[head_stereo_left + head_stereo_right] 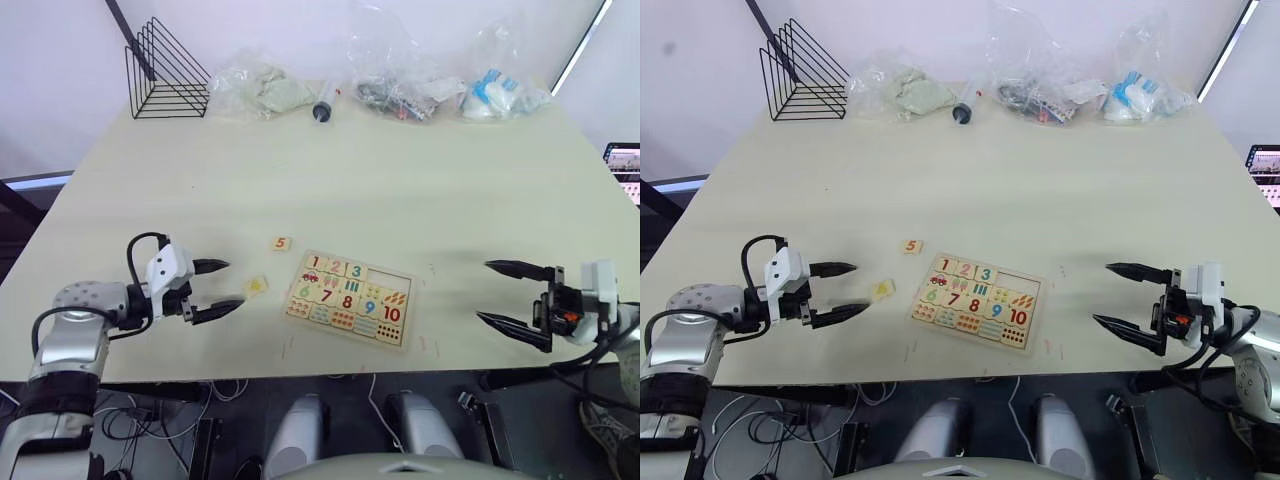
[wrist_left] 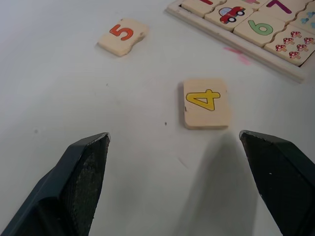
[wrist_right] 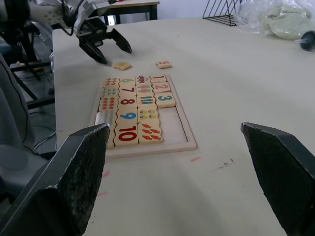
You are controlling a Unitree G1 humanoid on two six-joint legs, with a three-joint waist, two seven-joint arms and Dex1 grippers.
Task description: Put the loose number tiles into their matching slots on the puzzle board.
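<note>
The table (image 1: 330, 180) is a wide pale surface, and along its far edge stand a black wire rack (image 1: 165, 72), several clear plastic bags (image 1: 400, 85) and a syringe (image 1: 324, 106). The puzzle board (image 1: 352, 298) lies flat near the front edge, roughly midway between the two arms. Tiles 1, 2 and 3 sit in its upper row, and the two slots (image 1: 391, 279) at the right end of that row are open (bare wood shows inside them). The left gripper (image 1: 228, 284) hovers low over the table to the left of the board, fingers spread wide apart and holding nothing. The right gripper (image 1: 487, 291) hangs to the right of the board, well apart from it, with its fingers likewise spread and empty. Tile 4 (image 2: 206, 103) lies flat on the table just ahead of the left gripper's fingertips, between them and the board. Tile 5 (image 1: 281, 243) lies farther back, near the board's upper left corner and clear of its rim.
</note>
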